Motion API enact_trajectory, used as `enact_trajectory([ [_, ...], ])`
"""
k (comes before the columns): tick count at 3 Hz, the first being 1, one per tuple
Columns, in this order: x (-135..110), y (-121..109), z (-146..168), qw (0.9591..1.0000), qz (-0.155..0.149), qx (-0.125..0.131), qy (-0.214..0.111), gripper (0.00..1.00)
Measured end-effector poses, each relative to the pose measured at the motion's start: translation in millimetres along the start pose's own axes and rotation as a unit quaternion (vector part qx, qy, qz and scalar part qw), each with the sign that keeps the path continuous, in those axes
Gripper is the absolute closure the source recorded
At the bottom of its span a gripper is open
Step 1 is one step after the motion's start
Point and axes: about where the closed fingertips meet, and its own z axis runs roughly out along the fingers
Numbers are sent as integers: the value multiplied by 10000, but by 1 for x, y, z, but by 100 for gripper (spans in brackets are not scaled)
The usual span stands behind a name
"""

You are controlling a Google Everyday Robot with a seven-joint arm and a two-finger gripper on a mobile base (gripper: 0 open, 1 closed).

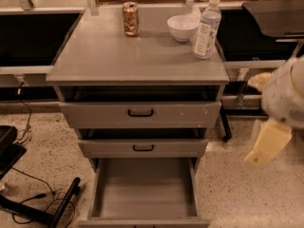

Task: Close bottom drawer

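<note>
The grey cabinet [137, 56] has three drawers. The bottom drawer [145, 189] is pulled far out toward me, and its plain grey box is empty. Its front lies at the bottom edge of the view, with the top of the handle just showing. The middle drawer [142, 147] and the top drawer [140, 113] each stand slightly out and have black bar handles. My gripper [268, 144] is a blurred white and cream shape at the right. It hangs beside the cabinet a little higher than its top and touches nothing.
On the cabinet top stand a drink can [130, 18], a white bowl [183, 27] and a clear water bottle [207, 27]. Black cables and a stand leg [45, 205] lie on the speckled floor at the left. Dark tables flank the cabinet.
</note>
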Motion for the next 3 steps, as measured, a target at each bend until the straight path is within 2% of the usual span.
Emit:
enact_trajectory([
  [1,21,32,72,9994,252,-191,-126,0],
  [2,54,66,159,9971,562,-519,6,0],
  [3,75,96,224,9929,807,-874,66,0],
])
